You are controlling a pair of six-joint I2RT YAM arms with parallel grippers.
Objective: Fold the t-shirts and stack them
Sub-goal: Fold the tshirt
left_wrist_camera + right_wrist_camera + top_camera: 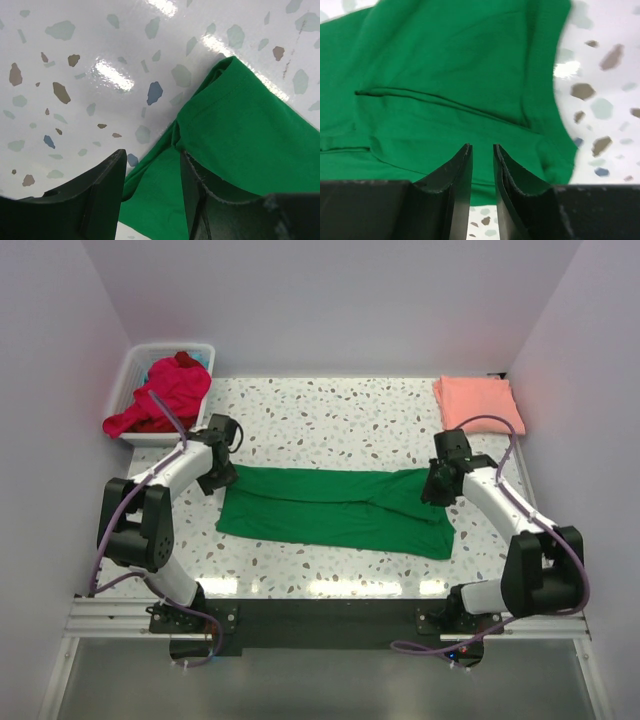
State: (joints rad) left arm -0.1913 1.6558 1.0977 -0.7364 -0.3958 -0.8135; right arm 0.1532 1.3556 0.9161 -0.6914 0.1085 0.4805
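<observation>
A bright green t-shirt (330,510) lies folded into a long band across the middle of the table. My left gripper (222,478) is at its left end. In the left wrist view the gripper (152,155) is open and straddles the shirt's (250,130) corner, with the right finger (192,195) in full view above the cloth. My right gripper (437,485) is at the shirt's right end. In the right wrist view the gripper (481,147) hovers just above the green cloth (445,65), jaws a narrow gap apart with nothing between them. A folded salmon-pink t-shirt (478,400) lies at the back right.
A white plastic basket (138,362) at the back left holds crumpled red and magenta t-shirts (165,395), one hanging over its front rim. Lilac walls close in the table on three sides. Bare speckled tabletop (330,420) lies behind the green shirt.
</observation>
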